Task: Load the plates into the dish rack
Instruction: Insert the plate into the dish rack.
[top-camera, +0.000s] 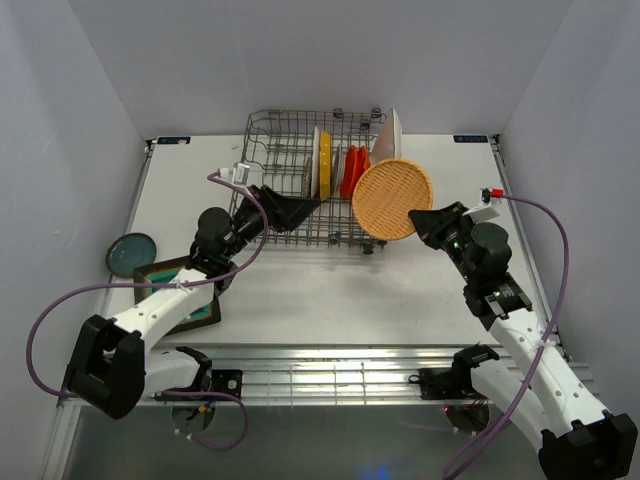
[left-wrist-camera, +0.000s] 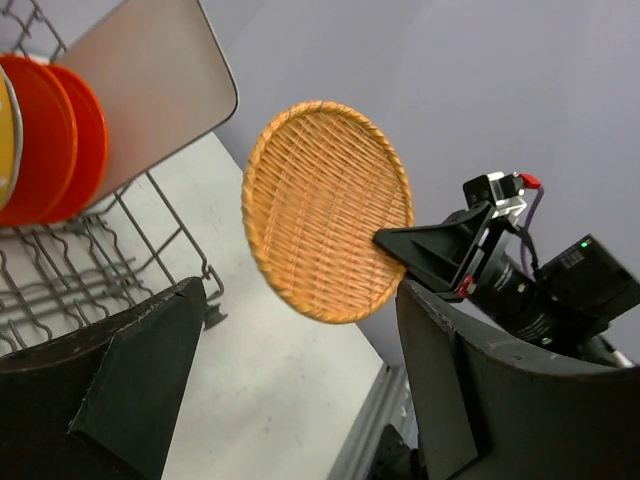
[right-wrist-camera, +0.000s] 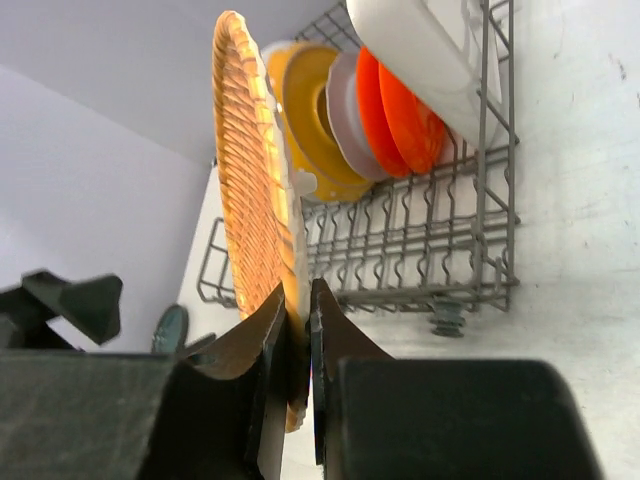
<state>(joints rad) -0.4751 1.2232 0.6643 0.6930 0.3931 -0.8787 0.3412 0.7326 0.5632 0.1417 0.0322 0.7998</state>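
Observation:
A tan woven plate (top-camera: 392, 200) hangs on edge in front of the dish rack's (top-camera: 280, 150) right end. My right gripper (top-camera: 420, 222) is shut on its lower right rim, its fingers pinching the rim (right-wrist-camera: 297, 330). In the rack stand a yellow plate (top-camera: 324, 162), a pale grey one (top-camera: 338, 165), orange-red plates (top-camera: 352, 172) and a white rectangular plate (top-camera: 388, 135). My left gripper (top-camera: 308, 214) is open and holds nothing, at the rack's front edge left of the woven plate (left-wrist-camera: 328, 210). A dark teal plate (top-camera: 131, 254) and a square teal brown-rimmed plate (top-camera: 190, 305) lie on the table at the left.
The left arm reaches over the square teal plate and partly covers it. The rack's left half shows bare tines (left-wrist-camera: 100, 270). White walls close in the table on the left, back and right. A purple cable (top-camera: 60, 310) loops off the table's left front.

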